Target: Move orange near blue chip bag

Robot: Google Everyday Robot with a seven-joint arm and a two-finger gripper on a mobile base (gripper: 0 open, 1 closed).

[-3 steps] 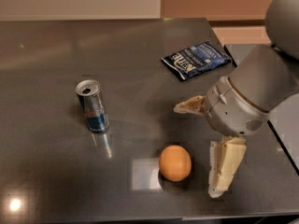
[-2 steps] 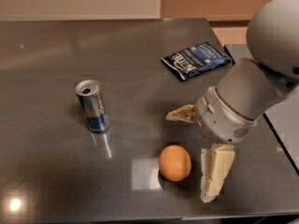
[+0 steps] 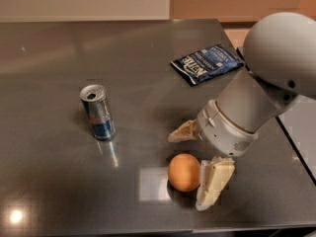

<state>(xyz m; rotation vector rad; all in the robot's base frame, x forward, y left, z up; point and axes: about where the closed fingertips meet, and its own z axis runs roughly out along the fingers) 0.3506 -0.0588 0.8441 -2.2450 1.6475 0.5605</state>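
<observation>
On the dark table (image 3: 49, 58), tool (image 3: 198, 157) with fingers (image 3: 213, 179) apart either side of orange (image 3: 183, 172), blue chip bag (image 3: 207, 63) well beyond.

I see warm, dim light from above. My gripper (image 3: 186, 172) hangs spread open low over the glossy dark table (image 3: 59, 83), lit on its upper side, with a soft shadow pooled under it and under the orange (image 3: 183, 172) just beside its lower finger. Left of the gripper lies a pale square reflection, and far to its lower left a small hot glare spot. The can (image 3: 98, 112), well to the left, mirrors faintly in the tabletop. The arm (image 3: 281, 48) catches a broad highlight. Everything looks soft, and the lettering on the bag (image 3: 207, 63) beyond the gripper is smeared.
</observation>
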